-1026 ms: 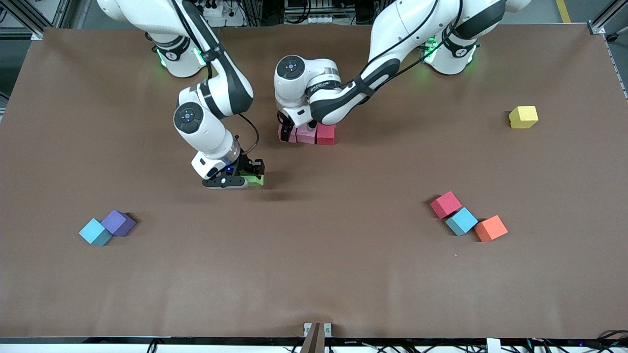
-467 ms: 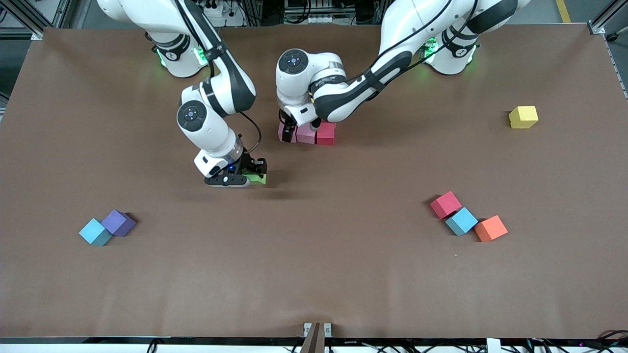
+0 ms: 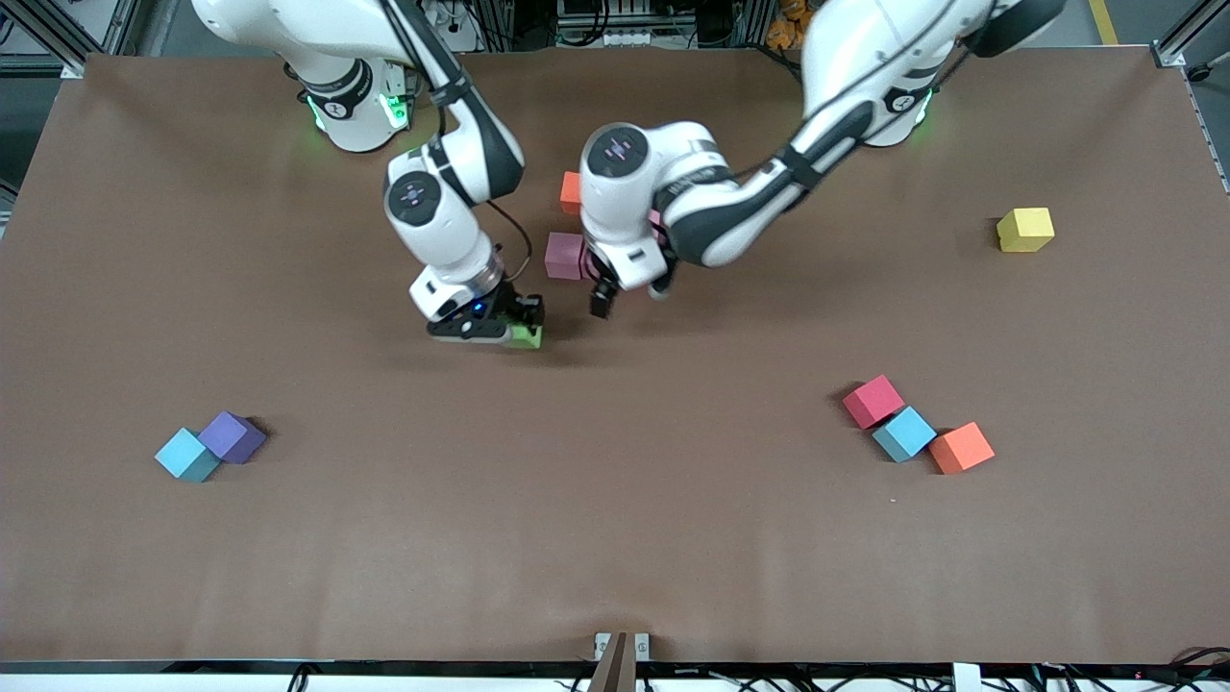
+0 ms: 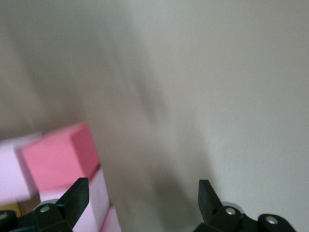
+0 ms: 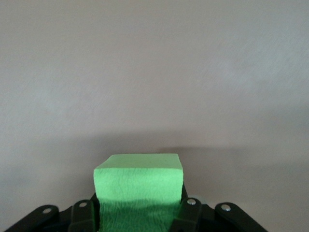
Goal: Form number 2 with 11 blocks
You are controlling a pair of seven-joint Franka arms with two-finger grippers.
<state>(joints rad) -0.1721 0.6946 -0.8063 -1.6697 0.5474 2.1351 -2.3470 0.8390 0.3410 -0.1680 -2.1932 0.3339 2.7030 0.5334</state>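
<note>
The blocks are small matte foam cubes with soft, slightly rounded edges, scattered over a table [image 3: 615,538] covered in smooth brown paper, with metal frame rails and cables showing along its edges. The start of the number stands near the arm bases in the middle of the table: a dusty pink block [image 3: 564,256] and an orange block [image 3: 571,192] farther from the front camera show beside the left arm, with the rest hidden by it; in the left wrist view a pink block [image 4: 60,159] sits among paler pink ones, blurred. Toward the left arm's end of the table a yellow block [image 3: 1025,230] sits alone, and nearer the front camera a red block [image 3: 873,401], a blue block [image 3: 903,433] and a second orange block [image 3: 961,448] lie touching in a slanted row. Toward the right arm's end, a light blue block [image 3: 186,455] touches a purple block [image 3: 232,436]. The right gripper [image 3: 509,330] hangs low over bare paper, its jaws clenched on the green block [image 5: 139,186], whose pressed foam face looks slightly crinkled between the fingers. The left gripper [image 4: 141,203] hangs over bare paper just beside the pink cubes, its jaws spread wide and holding nothing.
</note>
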